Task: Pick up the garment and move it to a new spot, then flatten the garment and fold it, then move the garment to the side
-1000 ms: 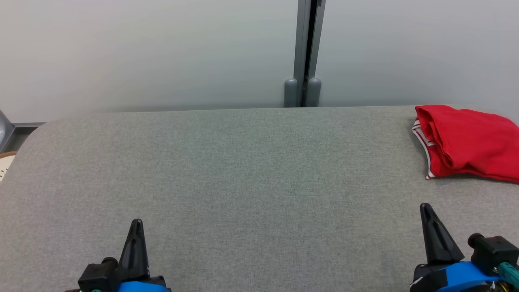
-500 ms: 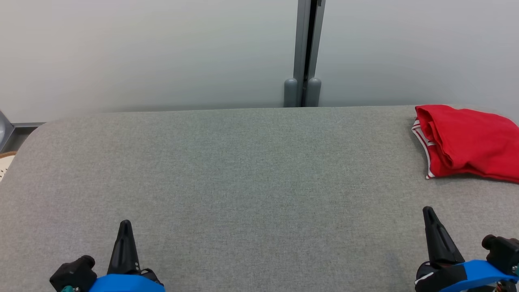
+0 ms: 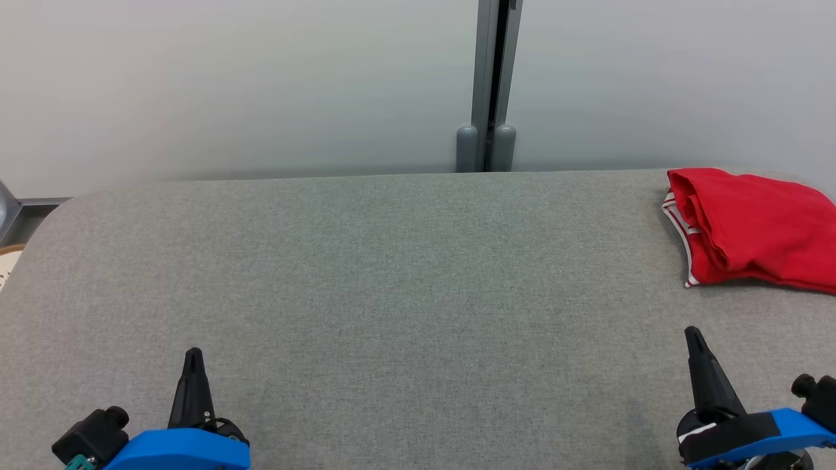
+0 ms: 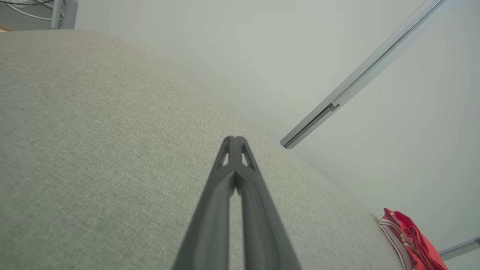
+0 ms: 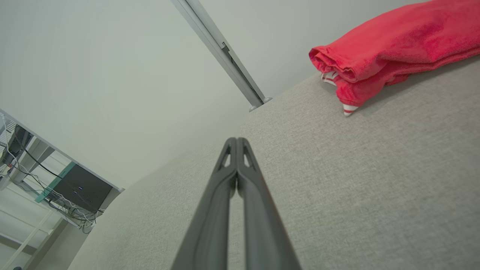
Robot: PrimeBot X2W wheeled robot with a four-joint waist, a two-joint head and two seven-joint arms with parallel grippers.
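In the head view, the red garment (image 3: 751, 228) lies in a loosely folded bundle at the far right of the grey padded surface (image 3: 392, 274). It sits close to the back edge and runs past the picture's right border, with white-and-red striped trim along its left side. The left gripper (image 3: 193, 369) sits low at the near left and the right gripper (image 3: 700, 359) low at the near right. Each is seen edge-on as a single dark spike above a blue mount, so from here I cannot tell how their jaws stand. Both are well apart from the garment. Behind the surface stands a pale wall (image 3: 228, 85) split by a grey metal post (image 3: 488, 78). The left wrist view settles the matter for that arm: the left gripper's two fingers are pressed together, tip to tip, pointing across bare grey fabric. The garment is a small red shape far off at the lower right corner, by the surface's edge. The right wrist view does the same for the other arm, whose fingers are likewise pressed together. Here the garment is larger, at the upper right, with its rolled layers and one striped corner resting on the fabric. This view also adds a dark box (image 5: 80, 187) on a shelf at the lower left, with loose cables (image 5: 22, 153) around it.
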